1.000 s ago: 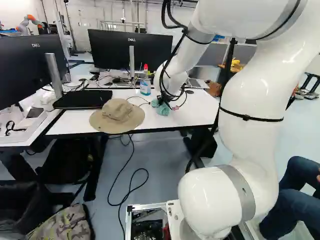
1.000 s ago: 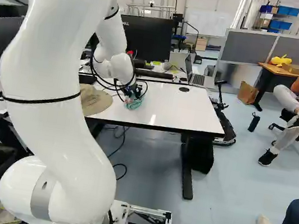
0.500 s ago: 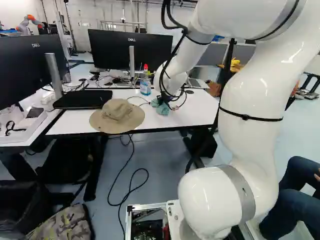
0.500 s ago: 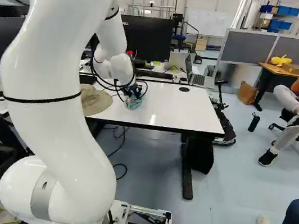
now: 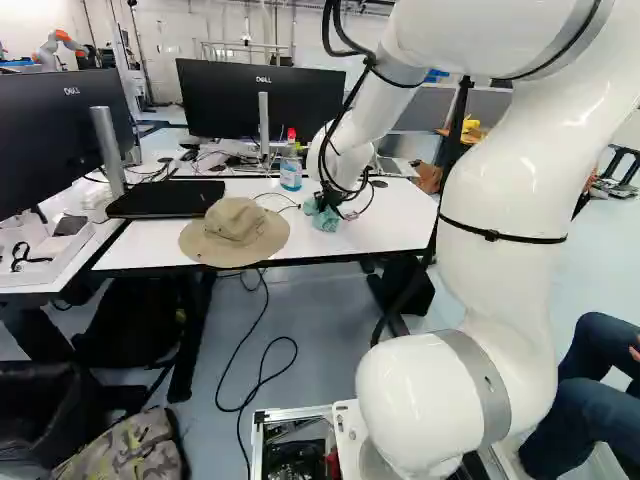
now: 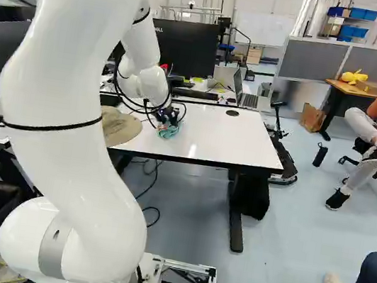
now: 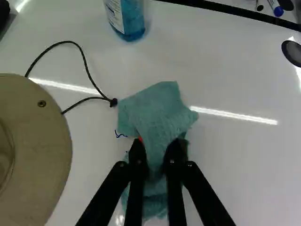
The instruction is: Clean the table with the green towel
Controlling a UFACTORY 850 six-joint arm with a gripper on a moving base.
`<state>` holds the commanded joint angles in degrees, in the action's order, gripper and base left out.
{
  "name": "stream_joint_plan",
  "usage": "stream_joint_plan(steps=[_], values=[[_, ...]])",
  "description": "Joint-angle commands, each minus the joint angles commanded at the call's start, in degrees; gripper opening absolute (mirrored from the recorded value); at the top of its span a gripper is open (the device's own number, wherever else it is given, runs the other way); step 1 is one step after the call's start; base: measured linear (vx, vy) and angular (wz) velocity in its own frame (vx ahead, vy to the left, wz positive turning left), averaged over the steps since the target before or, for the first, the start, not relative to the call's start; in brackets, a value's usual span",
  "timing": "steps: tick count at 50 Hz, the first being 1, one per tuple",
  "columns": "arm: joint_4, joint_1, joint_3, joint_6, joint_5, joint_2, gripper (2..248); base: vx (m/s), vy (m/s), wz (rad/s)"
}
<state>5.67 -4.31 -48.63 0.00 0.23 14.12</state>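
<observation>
Left base view has the arm (image 5: 490, 240) nearest, right of the middle. Past it, on the white table (image 5: 390, 225), lies a hat (image 5: 235, 222), its cord (image 7: 85, 61) reaching just beside the green towel (image 7: 157, 110). Over the tabletop, the gripper (image 5: 325, 204) pinches the bunched towel between its fingers, a blue scribble (image 7: 120, 136) at the towel's edge. Beyond stand a bottle (image 5: 291, 174) and, farther back, a monitor (image 5: 225, 100).

Teal towel (image 7: 157, 110), tan hat (image 7: 33, 150), white tabletop (image 7: 244, 155), clear blue bottle (image 7: 128, 19), camouflage-patterned bag (image 5: 125, 450)
</observation>
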Motion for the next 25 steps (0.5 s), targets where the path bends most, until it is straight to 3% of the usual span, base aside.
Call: stream_joint_plan(steps=[25], values=[[-0.6,0.0,0.0,0.0,-0.8,0.0,50,0.0,0.0,0.0]])
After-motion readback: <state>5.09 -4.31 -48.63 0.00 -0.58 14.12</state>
